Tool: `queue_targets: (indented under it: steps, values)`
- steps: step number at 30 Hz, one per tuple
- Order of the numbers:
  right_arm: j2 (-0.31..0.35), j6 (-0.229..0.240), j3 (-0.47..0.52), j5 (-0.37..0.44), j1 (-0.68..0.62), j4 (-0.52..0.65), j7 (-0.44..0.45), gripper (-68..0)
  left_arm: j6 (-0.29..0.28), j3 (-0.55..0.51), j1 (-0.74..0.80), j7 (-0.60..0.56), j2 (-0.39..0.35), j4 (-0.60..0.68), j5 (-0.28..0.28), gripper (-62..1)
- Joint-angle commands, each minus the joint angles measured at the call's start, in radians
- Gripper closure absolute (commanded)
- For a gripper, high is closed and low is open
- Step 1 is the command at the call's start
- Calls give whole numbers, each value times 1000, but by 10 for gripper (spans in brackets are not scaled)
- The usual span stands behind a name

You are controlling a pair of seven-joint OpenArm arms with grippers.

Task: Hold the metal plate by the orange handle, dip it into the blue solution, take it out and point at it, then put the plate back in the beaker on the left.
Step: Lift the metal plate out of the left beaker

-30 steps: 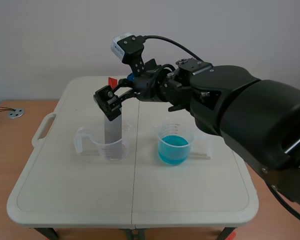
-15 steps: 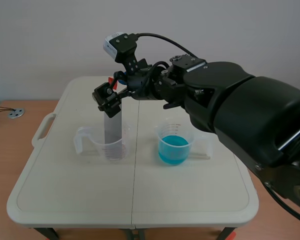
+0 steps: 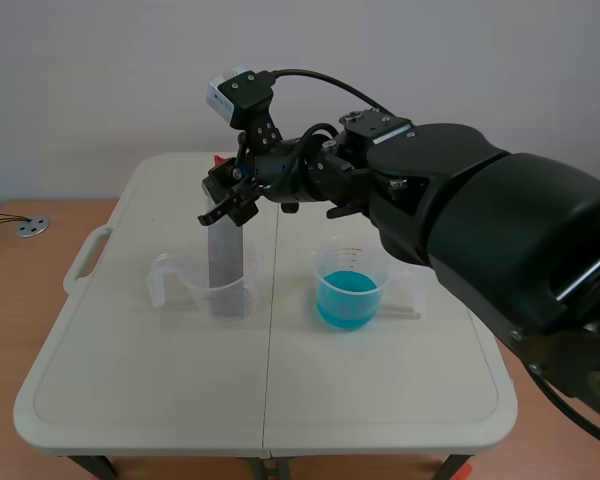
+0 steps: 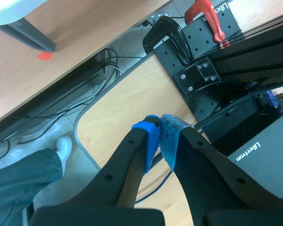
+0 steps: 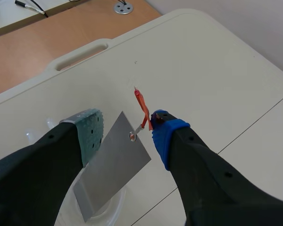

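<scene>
Over the white table (image 3: 130, 380), the right gripper (image 3: 228, 203) has partly closed since a second ago, while the metal plate (image 3: 223, 262) stays standing in the left beaker (image 3: 188, 285). Only the right wrist view shows its fingers spread either side of the plate's top, one just beside the orange handle (image 5: 142, 107); the left wrist view shows the left gripper (image 4: 160, 134) off the table, pads pressed together. The plate's long axis runs nearly upright, handle end up.

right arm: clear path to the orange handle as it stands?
Probably yes. The right gripper is partly open astride the top of the metal plate standing in the beaker, the orange handle right by its blue pad; nothing blocks it.
</scene>
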Motion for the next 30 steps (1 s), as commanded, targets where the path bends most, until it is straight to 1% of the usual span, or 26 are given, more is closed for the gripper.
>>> queue_targets:
  steps: [1, 4, 10, 18, 21, 26, 30]
  values:
    - [-9, 4, 2, 7, 36, 18, 12, -188, -6, 4, 0, -10, 5, 20, -7, -27]
    - [-9, 4, 2, 7, 36, 18, 12, -119, -6, 4, 0, -10, 5, 20, -7, -27]
    - [-9, 4, 2, 7, 36, 18, 22, -13, -6, 4, 0, -10, 5, 20, -6, -27]
    - [-9, 10, 2, 7, 35, 18, 80, -15, -6, 4, 0, -10, 5, 20, -6, -27]
    - [-9, 43, 2, 8, 27, 18, 111, -15, -6, 4, 0, -10, 5, 20, -6, -27]
    - [-9, 132, 2, 8, -8, 20, 169, -15, -6, 4, 0, -10, 5, 20, -6, -27]
    - [-5, 184, 2, 8, -40, 23, 215, -15, -6, 4, 0, -10, 5, 20, -6, -27]
